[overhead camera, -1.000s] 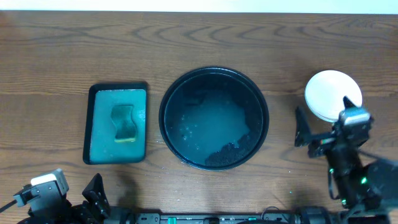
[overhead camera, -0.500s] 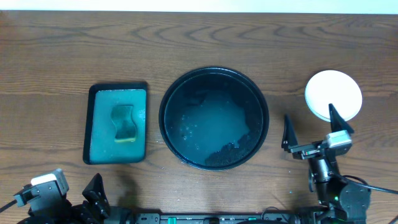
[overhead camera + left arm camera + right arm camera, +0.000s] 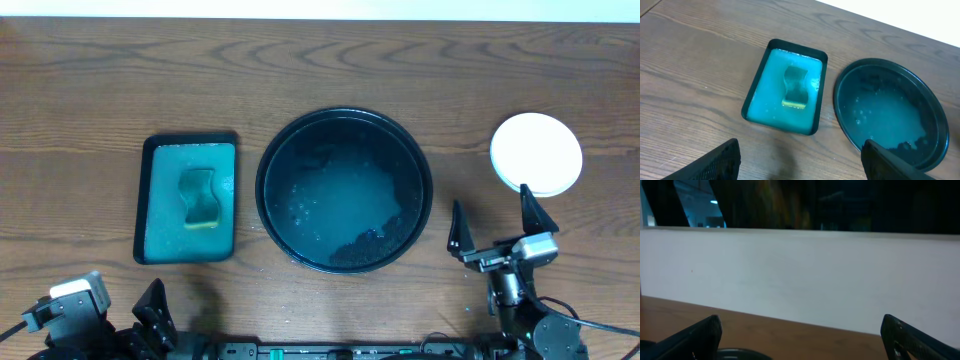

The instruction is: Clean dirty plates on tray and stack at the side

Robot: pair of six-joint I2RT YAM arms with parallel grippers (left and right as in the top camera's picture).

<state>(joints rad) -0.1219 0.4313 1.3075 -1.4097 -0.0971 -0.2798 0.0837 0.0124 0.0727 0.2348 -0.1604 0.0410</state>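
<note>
The round black tray point(image 3: 262, 190) sits mid-table and holds foamy water, with no plate in it; it also shows in the left wrist view point(image 3: 940, 125). A white plate point(image 3: 536, 152) lies on the table at the right, with a pale rim just showing under its left edge. My right gripper point(image 3: 492, 218) is open and empty, near the front edge, below the plate and right of the tray. My left gripper point(image 3: 800, 167) is open and empty, low at the front left, over bare wood.
A dark green rectangular tray point(image 3: 142, 200) of teal water with a yellow-green sponge point(image 3: 199, 197) stands left of the black tray. The right wrist view faces a white wall point(image 3: 800, 275) beyond the table's far edge.
My right arm has drawn back from the white plate toward the front edge, its gripper open and empty. The plate stays in place. The left arm has not moved.
</note>
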